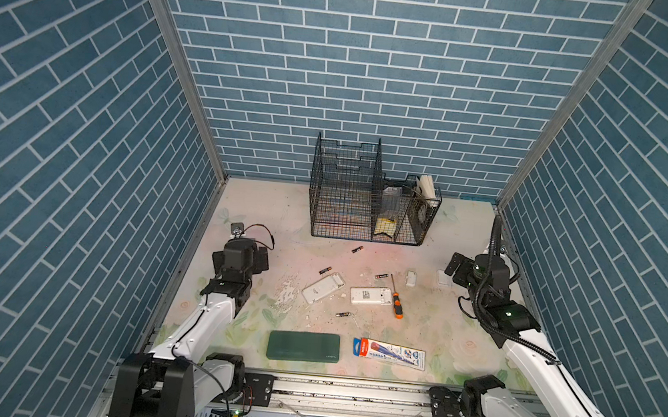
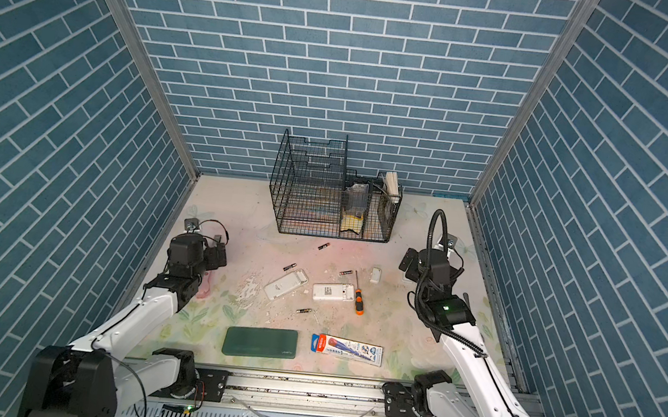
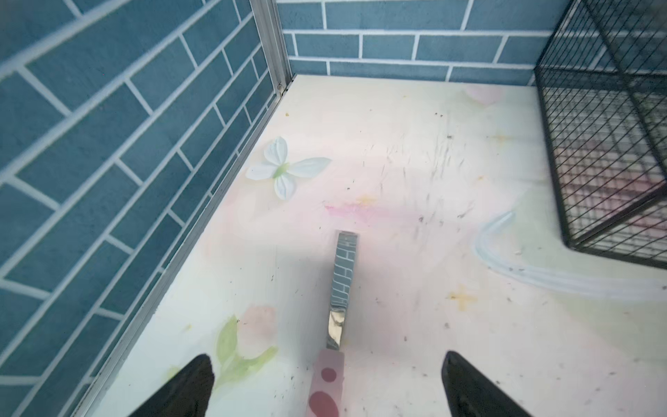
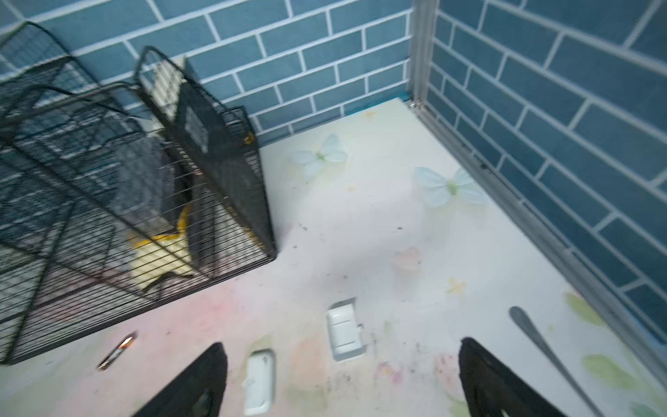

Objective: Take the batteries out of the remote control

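Observation:
Two white remote controls lie back-up mid-table, one tilted [image 1: 322,288] and one level [image 1: 371,296]. Loose black batteries with coppery ends lie around them: one near the rack [image 1: 357,250], one behind the tilted remote [image 1: 325,270], one behind the level remote [image 1: 381,276], one in front [image 1: 342,314]. My left gripper [image 3: 326,355] is open at the far left, above a pink-handled knife [image 3: 341,281], holding nothing. My right gripper [image 4: 343,343] is open at the far right, over two white battery covers [image 4: 344,334] [image 4: 259,379]. One battery [image 4: 117,352] shows in the right wrist view.
A black wire rack [image 1: 367,196] stands against the back wall. An orange-and-black screwdriver [image 1: 396,299] lies right of the level remote. A green case [image 1: 304,345] and a printed packet [image 1: 389,352] lie near the front edge. A metal utensil handle [image 4: 548,353] lies by the right wall.

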Robot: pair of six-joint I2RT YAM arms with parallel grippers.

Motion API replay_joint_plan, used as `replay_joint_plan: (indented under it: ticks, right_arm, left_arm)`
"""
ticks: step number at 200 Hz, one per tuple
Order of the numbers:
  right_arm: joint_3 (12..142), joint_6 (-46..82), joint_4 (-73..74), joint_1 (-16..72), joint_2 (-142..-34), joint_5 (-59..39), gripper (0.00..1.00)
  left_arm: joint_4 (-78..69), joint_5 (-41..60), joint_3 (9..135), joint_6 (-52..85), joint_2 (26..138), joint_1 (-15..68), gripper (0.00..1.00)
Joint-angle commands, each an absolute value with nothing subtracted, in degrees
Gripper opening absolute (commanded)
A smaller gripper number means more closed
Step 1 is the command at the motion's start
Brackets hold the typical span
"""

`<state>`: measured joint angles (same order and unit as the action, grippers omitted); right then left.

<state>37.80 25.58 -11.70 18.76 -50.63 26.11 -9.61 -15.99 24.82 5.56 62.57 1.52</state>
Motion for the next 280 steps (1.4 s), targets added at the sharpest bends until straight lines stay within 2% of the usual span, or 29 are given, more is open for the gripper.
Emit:
replay_joint_plan:
  ticks: [1, 31, 53, 76, 103, 120, 148, 170, 199, 211, 220, 225, 280]
  right_arm:
    - [34.32, 19.36, -4.85, 17.18, -50.32, 37.08, 0.99]
    - [31.29, 18.67, -1.38, 13.58, -54.06, 40.87, 0.99]
    - [28.47, 16.11, 6.12, 11.91, -57.90, 40.23, 0.99]
    - [26.10, 12.81, 16.19, 9.22, -62.33, 34.78, 0.99]
    - [23.40, 7.87, 28.85, 6.61, -68.24, 33.68, 0.99]
    - [20.66, 7.59, 35.41, 3.93, -71.86, 31.25, 0.99]
    - [16.91, 8.15, 47.89, 0.67, -75.48, 24.92, 0.99]
    - [15.43, 7.63, 58.76, -0.43, -82.59, 22.33, 0.99]
    - [15.62, 6.18, 57.58, -1.08, -83.59, 13.40, 0.99]
    - [18.24, 4.15, 61.02, -1.17, -89.92, 10.01, 0.98]
    - [22.91, 4.80, 46.86, -1.34, -87.18, 8.97, 0.99]
    - [22.27, 4.31, 50.90, -1.66, -88.61, 8.04, 0.99]
    - [21.33, 4.79, 51.74, -1.63, -88.08, 10.28, 0.99]
  left_arm:
    - [-27.12, -14.02, 21.50, 2.90, 65.66, -0.76, 1.00]
    - [-40.78, -11.12, 18.81, 3.97, 74.16, -1.27, 1.00]
    - [-39.16, -7.95, 22.26, 2.69, 77.62, -1.49, 1.00]
    - [-45.84, -4.84, 22.09, 0.51, 83.02, -1.58, 1.00]
    - [-47.40, -0.51, 22.00, -0.74, 85.11, -1.49, 1.00]
    - [-53.43, 2.97, 20.27, -2.07, 87.56, -1.49, 1.00]
    - [-53.67, 1.07, 19.69, -1.64, 87.24, -1.52, 1.00]
    - [-53.76, 1.03, 19.86, -1.58, 87.36, -1.50, 1.00]
    - [-51.52, 2.59, 20.97, -2.16, 87.45, -1.52, 1.00]
    - [-51.17, 4.01, 21.19, -2.71, 87.50, -1.49, 1.00]
    - [-50.49, 4.93, 21.51, -3.18, 87.54, -1.49, 1.00]
    - [-50.13, 5.55, 21.72, -3.48, 87.54, -1.49, 1.00]
    - [-49.83, 5.87, 22.02, -3.66, 87.60, -1.41, 1.00]
